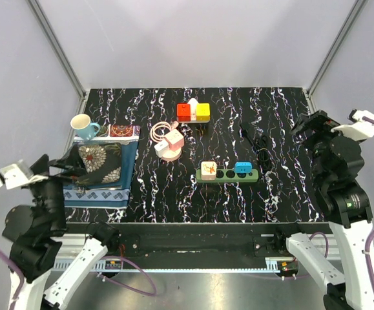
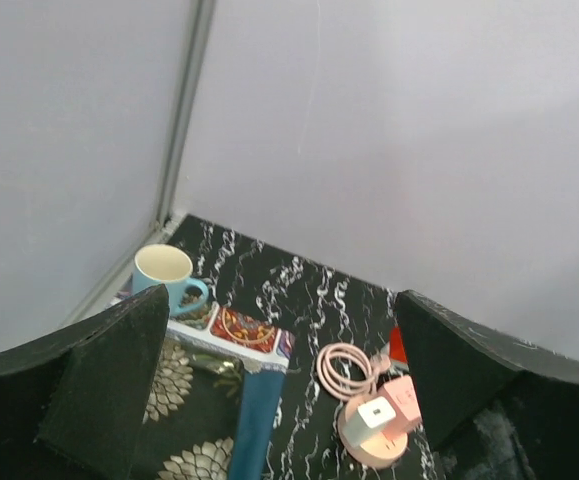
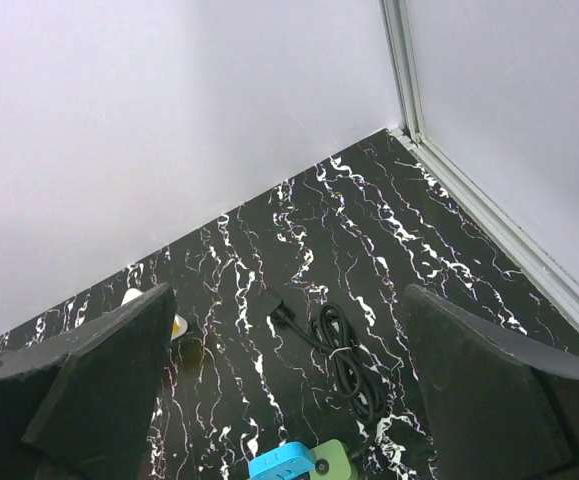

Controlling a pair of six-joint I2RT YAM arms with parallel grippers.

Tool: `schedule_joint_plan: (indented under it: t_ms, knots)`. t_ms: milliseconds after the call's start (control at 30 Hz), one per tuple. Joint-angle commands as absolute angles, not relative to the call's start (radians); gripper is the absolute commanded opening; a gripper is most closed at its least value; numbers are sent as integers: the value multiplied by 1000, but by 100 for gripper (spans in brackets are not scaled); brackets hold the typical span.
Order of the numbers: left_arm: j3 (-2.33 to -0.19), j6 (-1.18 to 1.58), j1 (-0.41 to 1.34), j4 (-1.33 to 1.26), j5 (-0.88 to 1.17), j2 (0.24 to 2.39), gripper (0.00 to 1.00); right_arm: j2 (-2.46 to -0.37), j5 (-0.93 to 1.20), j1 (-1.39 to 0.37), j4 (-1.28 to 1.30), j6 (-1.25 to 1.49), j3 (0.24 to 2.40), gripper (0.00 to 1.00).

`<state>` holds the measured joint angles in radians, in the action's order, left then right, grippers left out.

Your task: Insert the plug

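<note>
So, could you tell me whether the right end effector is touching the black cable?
Apart. The top view shows a stretch of table between the right end effector and the black cable.

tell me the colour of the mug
The mug is light blue, cream inside; clearest in the left wrist view.

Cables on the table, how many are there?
2. A pink cable coiled left of centre beside the pink charger, and a black cable bundled on the right. Others may be hidden.
</note>
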<state>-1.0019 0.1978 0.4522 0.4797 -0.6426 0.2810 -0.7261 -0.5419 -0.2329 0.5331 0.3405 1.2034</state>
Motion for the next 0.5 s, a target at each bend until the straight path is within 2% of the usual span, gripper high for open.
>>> schedule_joint_plan:
  t_ms: [0, 467]
  knots:
    - [-1009, 81, 446, 408, -698, 195, 99, -703, -569, -235, 460, 307, 1155, 100]
    - [-971, 40, 446, 416, -669, 146, 99, -676, -492, -235, 443, 334, 1128, 100]
